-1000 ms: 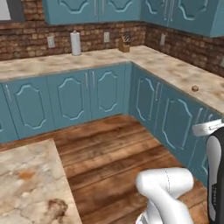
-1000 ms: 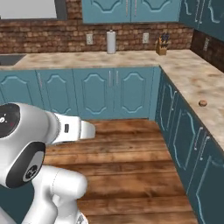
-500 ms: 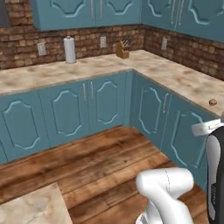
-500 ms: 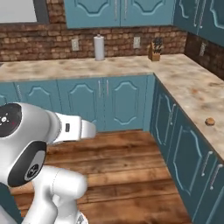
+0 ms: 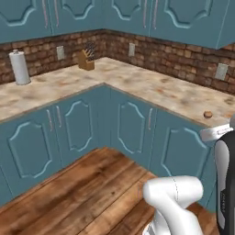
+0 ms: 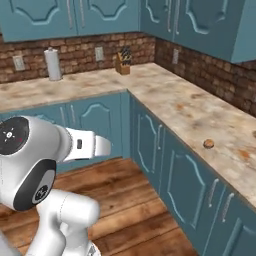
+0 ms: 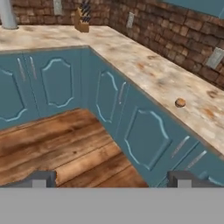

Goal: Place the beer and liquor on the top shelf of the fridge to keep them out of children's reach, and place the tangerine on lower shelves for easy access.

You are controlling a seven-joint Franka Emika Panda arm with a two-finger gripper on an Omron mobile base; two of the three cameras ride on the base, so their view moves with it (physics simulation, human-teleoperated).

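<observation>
Tangerine: the small round orange-tan fruit (image 7: 180, 103) lies alone on the mottled beige stone counter (image 7: 131, 57), near the front edge, well apart from the wooden knife block (image 7: 81, 22) in the corner; it also shows in the left base view (image 5: 208, 114) and the right base view (image 6: 208, 144).
Gripper: the two dark fingertips of the gripper (image 7: 111, 179) stand spread wide with nothing between them, well short of the fruit, over the plank floor.
Step in hand: likely the approach to the fruit.
Risk, roll: a round fruit near the edge could be nudged off by a glancing finger.
Risk, collision: a low reach could strike the teal cabinet doors (image 7: 144, 140) or the counter lip.
Risk, order: bottles and fridge are not visible from here.
</observation>
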